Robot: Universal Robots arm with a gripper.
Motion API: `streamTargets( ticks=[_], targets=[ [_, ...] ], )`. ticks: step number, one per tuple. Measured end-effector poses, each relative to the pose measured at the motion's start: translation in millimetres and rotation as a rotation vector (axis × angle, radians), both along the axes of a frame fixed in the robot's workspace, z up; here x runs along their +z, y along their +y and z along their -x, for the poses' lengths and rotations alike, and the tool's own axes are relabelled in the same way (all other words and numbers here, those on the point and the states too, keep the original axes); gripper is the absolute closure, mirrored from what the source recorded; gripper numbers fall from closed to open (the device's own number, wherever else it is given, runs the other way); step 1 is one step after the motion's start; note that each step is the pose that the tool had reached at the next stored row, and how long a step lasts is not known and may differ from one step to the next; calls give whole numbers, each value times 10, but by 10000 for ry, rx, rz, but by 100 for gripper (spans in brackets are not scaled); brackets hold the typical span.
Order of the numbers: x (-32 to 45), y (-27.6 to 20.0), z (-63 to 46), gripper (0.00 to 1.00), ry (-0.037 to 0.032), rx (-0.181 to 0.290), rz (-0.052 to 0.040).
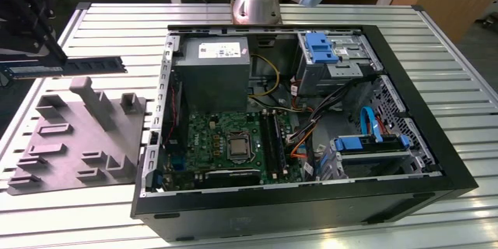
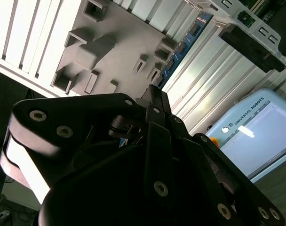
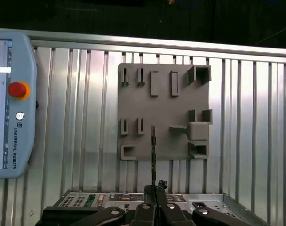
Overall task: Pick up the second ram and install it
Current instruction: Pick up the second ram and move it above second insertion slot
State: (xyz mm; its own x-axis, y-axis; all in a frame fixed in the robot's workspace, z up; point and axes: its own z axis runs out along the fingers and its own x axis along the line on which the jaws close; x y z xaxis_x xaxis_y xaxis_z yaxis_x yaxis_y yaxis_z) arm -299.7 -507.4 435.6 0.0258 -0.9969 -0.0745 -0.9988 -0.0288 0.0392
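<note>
Between the clenched jaws of the gripper (image 3: 154, 188), in the first wrist view, the second ram (image 3: 153, 150) is grasped near its middle and seen edge-on. Its long axis runs straight out from the fingertips and is seen against the grey tray (image 3: 166, 101). In the exterior view the second ram is carried roughly level above the table (image 1: 327, 16), at ten o'clock of the tray, one end pointed toward three o'clock. The open computer case (image 1: 311, 202) lies beyond that end, with the motherboard (image 1: 225, 138) inside.
</note>
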Motion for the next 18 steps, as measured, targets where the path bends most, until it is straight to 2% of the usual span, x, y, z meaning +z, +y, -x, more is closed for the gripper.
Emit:
streamTargets(
  ticks=[10, 11, 18],
  targets=[
    [0, 0, -231, 89, 1, 0, 0],
    [0, 0, -306, 89, 1, 1, 0],
    [0, 0, -453, 89, 1, 0, 0]
  ],
)
